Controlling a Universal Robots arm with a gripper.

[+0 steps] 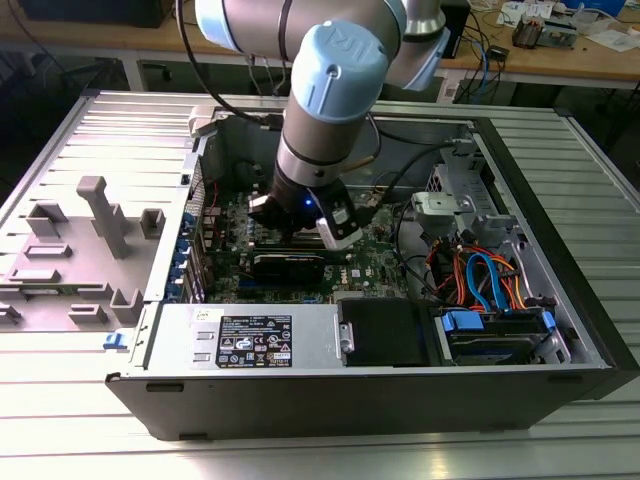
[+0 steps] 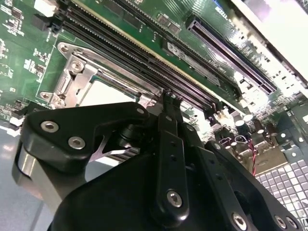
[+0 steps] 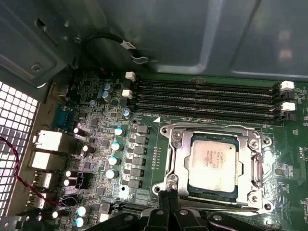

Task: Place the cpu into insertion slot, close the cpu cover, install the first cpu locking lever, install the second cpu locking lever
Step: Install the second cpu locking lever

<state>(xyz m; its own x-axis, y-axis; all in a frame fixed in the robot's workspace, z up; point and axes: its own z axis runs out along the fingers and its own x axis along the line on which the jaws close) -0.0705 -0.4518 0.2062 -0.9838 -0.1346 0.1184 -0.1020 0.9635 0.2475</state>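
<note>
The cpu [image 3: 214, 161], a silvery square chip, lies flat in its socket on the green motherboard; a pale patch of it [image 2: 103, 91] is also visible in the second wrist view. The cpu cover [image 3: 175, 159], a thin metal frame, lies down around the chip, and its corner [image 2: 79, 72] can be seen beside the black fingers. My gripper [image 3: 171, 198] is at the socket's near corner, its two fingers pressed together, tips [image 2: 167, 96] at the frame's edge. A thin wire lever [image 3: 221, 204] runs along that side of the socket. In the exterior view my arm's wrist [image 1: 310, 190] reaches down into the open case.
Long black memory slots [image 3: 207, 94] run beside the socket, and several capacitors [image 3: 115, 144] stand on its other side. The case holds a power supply [image 1: 250, 340] and a drive bay with coloured cables [image 1: 480, 280]. Grey fixtures [image 1: 100, 215] stand on the table at the exterior view's left.
</note>
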